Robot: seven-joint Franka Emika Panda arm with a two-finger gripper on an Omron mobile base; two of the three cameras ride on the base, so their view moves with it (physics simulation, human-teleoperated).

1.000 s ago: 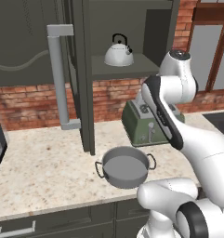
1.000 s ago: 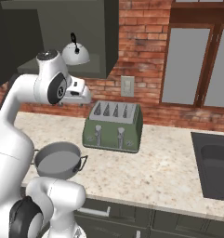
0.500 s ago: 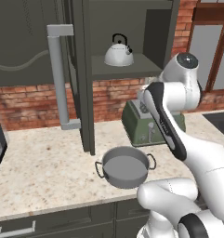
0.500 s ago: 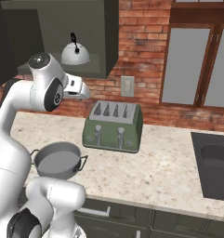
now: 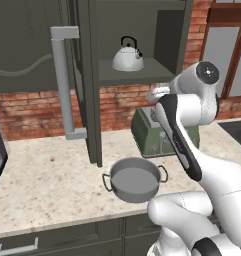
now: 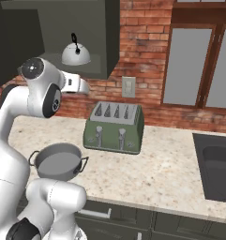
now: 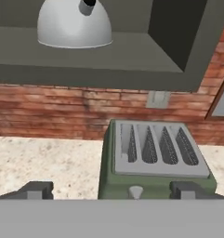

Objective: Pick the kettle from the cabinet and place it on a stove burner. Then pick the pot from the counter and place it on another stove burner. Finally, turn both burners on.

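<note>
The silvery kettle [image 5: 128, 58] [image 6: 76, 54] [image 7: 74, 25] stands upright on the shelf of the open dark cabinet [image 5: 142, 75], whose door with its bar handle [image 5: 64, 85] is swung out to the left. My gripper [image 6: 85, 87] [image 7: 113, 190] hovers below and in front of the shelf, over the counter [image 5: 42, 175]. It is open, with nothing between its fingertips [image 7: 36, 190]. The grey pot [image 5: 134, 179] [image 6: 58, 161] rests on the counter near the front edge, close to my base.
A boxy green toaster [image 5: 152, 132] [image 6: 115, 126] [image 7: 153, 160] stands against the brick wall, right under the gripper. A dark sink [image 6: 217, 168] lies in the counter at the right. The open cabinet door juts out over the counter's left part.
The arm's upper joint has swung a little to the right in the left base view, and the hand has risen slightly toward the shelf. Kettle and pot have not moved.
</note>
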